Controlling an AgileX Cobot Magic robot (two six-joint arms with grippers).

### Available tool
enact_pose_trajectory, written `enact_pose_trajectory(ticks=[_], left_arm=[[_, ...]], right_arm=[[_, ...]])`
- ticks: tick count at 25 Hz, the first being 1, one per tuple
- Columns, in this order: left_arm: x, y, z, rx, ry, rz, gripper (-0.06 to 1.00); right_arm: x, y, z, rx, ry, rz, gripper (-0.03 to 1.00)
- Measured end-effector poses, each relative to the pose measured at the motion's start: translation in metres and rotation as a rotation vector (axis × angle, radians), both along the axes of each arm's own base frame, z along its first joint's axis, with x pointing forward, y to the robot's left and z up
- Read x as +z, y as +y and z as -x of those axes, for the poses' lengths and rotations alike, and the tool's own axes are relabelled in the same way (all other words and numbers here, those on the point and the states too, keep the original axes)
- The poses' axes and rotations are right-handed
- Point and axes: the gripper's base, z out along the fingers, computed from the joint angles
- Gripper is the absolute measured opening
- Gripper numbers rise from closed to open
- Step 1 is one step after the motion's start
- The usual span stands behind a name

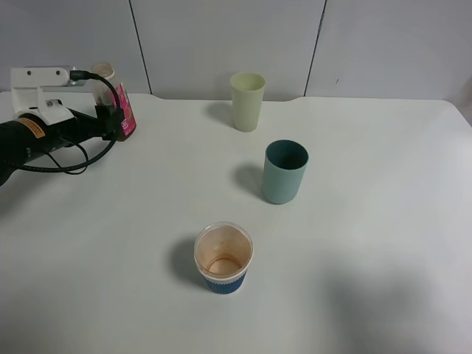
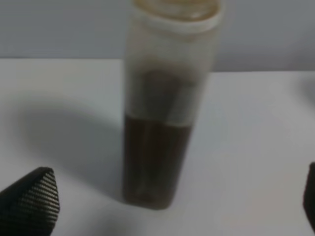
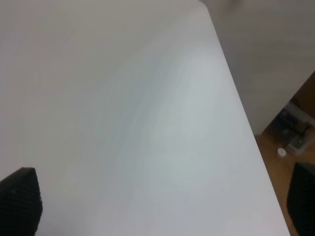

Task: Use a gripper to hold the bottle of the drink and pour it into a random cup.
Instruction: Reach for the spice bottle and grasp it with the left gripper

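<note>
1. The small clear plastic bottle with a pink label [image 1: 125,104] stands upright near the far left corner of the white bench [image 1: 369,221]. It has no cap, and dark brown drink fills about its lower half [image 2: 153,162].
2. The left jaws stand wide open, one on either side of the bottle, gripping nothing. The black left arm [image 1: 37,136] reaches in over the left edge.
3. The short wide cup with a whitish rim and dark blue ribbed sleeve [image 1: 223,259] sits near the front edge, well apart from the bottle.
4. A taller teal cup [image 1: 285,171] stands mid-bench; a pale yellow-green cup [image 1: 247,101] stands near the far edge.
5. The right jaws are spread wide and empty above the bare bench near an edge.
</note>
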Motion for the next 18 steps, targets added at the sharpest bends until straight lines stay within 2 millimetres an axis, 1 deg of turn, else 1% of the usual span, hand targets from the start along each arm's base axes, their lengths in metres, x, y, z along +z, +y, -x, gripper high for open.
enact_pose_trajectory(ticks=[4, 9, 15, 18], left_arm=[[-0.011, 0.008, -0.006, -0.042, -0.001, -0.023, 0.98], [-0.018, 0.005, -0.025, -0.127, -0.022, -0.058, 0.98], [-0.037, 0.005, -0.045, -0.141, -0.01, -0.061, 0.98], [-0.043, 0.005, -0.056, -0.14, -0.017, -0.062, 0.98]], right_arm=[[0.0, 0.0, 0.0, 0.0, 0.0, 0.0, 0.99], [0.0, 0.0, 0.0, 0.0, 0.0, 0.0, 0.99], [0.0, 0.0, 0.0, 0.0, 0.0, 0.0, 0.99], [0.0, 0.0, 0.0, 0.0, 0.0, 0.0, 0.99]])
